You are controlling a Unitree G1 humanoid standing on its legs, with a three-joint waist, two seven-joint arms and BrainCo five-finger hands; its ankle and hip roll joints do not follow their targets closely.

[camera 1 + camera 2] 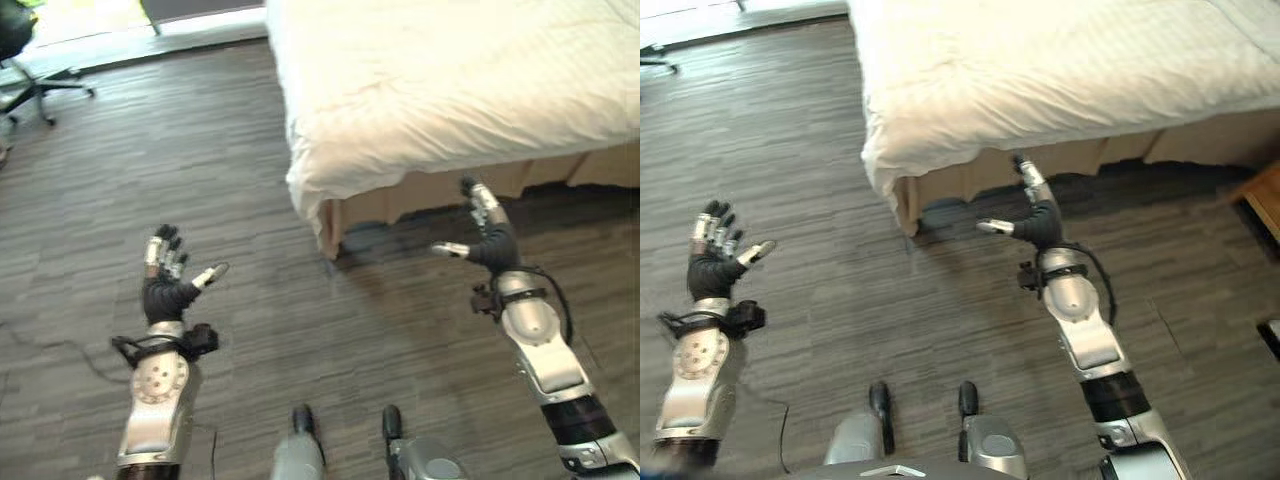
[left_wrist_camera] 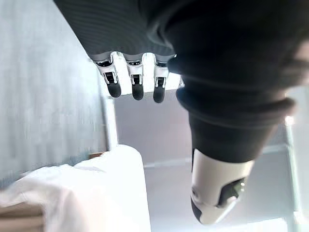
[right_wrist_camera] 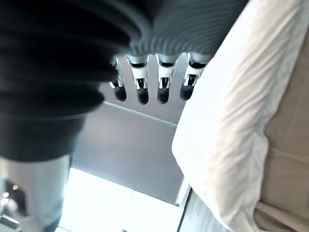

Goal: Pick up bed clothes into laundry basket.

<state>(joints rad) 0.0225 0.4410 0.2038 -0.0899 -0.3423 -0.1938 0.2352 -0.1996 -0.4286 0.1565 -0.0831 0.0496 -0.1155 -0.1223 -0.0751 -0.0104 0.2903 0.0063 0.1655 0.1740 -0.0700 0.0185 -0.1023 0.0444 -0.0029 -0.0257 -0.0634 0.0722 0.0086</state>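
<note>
You're looking at both hands hanging over the dark floor (image 1: 240, 330), holding nothing. L hand (image 1: 165, 285) is spreading its fingers wide, well apart from the bed (image 1: 450, 90). R hand (image 1: 485, 240) is reaching, fingers straight, thumb out, just below the white bedding (image 1: 1060, 70) at the bed's near edge.
</note>
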